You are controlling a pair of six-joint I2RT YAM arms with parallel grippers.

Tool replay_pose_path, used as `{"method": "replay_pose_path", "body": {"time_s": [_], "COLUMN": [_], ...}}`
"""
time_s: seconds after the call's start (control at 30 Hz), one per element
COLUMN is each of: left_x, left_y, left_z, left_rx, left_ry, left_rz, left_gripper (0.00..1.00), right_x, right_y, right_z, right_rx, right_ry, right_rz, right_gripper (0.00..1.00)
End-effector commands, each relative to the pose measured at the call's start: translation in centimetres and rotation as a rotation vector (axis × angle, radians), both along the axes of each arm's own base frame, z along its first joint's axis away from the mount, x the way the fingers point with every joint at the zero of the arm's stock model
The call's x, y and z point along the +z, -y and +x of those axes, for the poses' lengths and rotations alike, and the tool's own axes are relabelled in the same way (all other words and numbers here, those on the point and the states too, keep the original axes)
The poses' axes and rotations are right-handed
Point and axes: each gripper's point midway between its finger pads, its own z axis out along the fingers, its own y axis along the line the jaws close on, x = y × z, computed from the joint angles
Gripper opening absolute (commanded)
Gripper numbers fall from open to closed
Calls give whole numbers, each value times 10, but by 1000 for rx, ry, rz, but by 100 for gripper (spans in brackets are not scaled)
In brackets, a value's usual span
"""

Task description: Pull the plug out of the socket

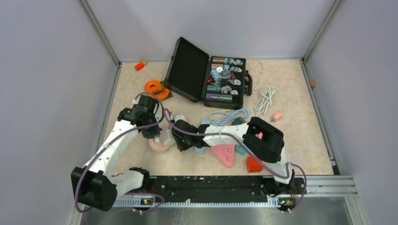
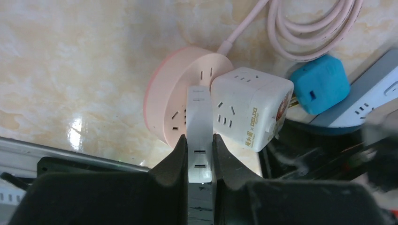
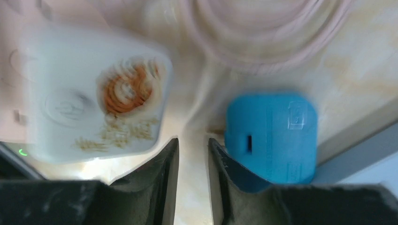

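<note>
While left fingers [image 2: 176,159] clamp white adapter [image 2: 199,122] on socket [image 2: 173,93] | right fingers [image 3: 164,173] slightly apart, cube plug [image 3: 94,89] beside

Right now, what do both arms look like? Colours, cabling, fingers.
Both the left arm and right arm have white link shells between bulky black joint housings. A thin purple cable loops along the outside of each. The left fingers and right fingers are matte black, tapering wedges.

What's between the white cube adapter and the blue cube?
Between white cube adapter and blue cube: bare tabletop, the right claw aimed into it, in the right wrist view.
</note>
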Motion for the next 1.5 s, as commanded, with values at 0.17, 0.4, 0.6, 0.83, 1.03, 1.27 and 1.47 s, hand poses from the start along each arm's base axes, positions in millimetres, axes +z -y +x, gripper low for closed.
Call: {"method": "replay_pose_path", "body": {"time_s": [0.17, 0.4, 0.6, 0.83, 1.03, 1.27, 1.47], "left_x": [-3, -7, -17, -20, -23, -24, -23], "left_y": [9, 4, 15, 20, 20, 19, 18], "left_z": [19, 14, 13, 13, 12, 13, 13], "left_rx": [26, 66, 57, 46, 43, 47, 52], "left_ry": [60, 73, 66, 63, 59, 65, 69], "left_rz": [-38, -55, -126, -154, -158, -163, -163], "left_gripper": [0, 0, 0, 0, 0, 0, 0], "right_x": [11, 52, 98, 114, 113, 94, 75], "right_y": [15, 18, 10, -5, -19, -24, -27], "right_z": [-24, -11, -2, 18, 34, 44, 40], "right_rx": [22, -61, -60, -48, -29, -37, 0], "right_ry": [-12, 25, 26, 86, 149, 155, 136], "right_rz": [-32, 152, 361, 386, 340, 255, 232], "right_gripper": [30, 37, 65, 72, 72, 74, 77]}}
